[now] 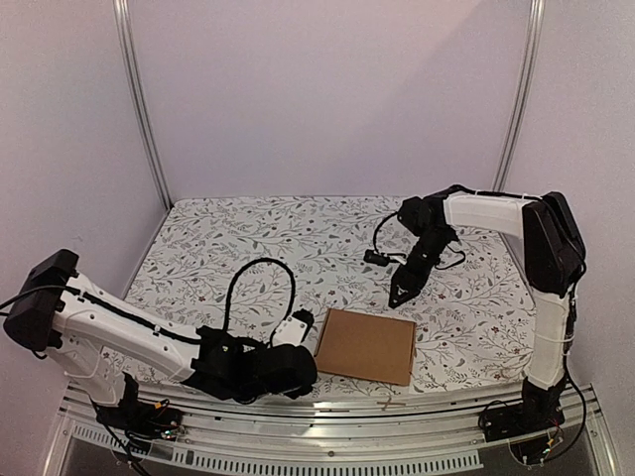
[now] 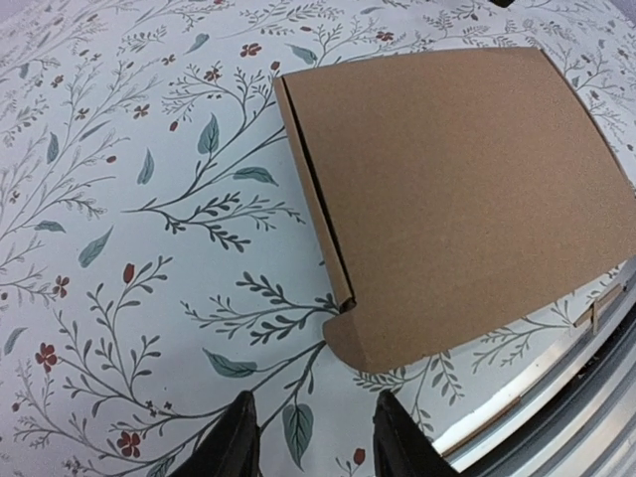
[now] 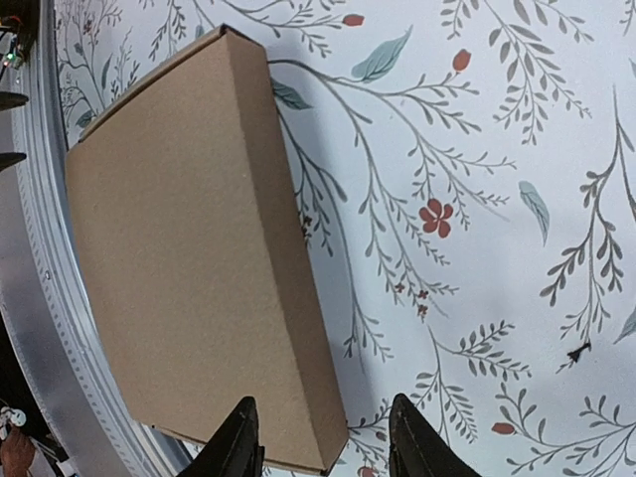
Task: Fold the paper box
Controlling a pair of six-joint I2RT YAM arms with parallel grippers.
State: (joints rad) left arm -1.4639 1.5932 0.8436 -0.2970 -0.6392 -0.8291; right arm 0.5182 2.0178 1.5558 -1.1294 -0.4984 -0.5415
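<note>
Paper box [image 1: 365, 345] lies flat and closed on the floral cloth [image 1: 248, 238] just behind the front rail [image 1: 327, 415]; left gripper [image 2: 313, 437] low near that rail, right gripper [image 3: 323, 437] farther back, both half parted, empty; advise seating the corner flap gently, without shoving the box railward.

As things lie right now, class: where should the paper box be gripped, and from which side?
Probably take the paper box by its thin left edge, coming in low from the side where the left gripper is. The box lies flat and looks too broad to span from above, and that edge shows a seam under the lid.
</note>
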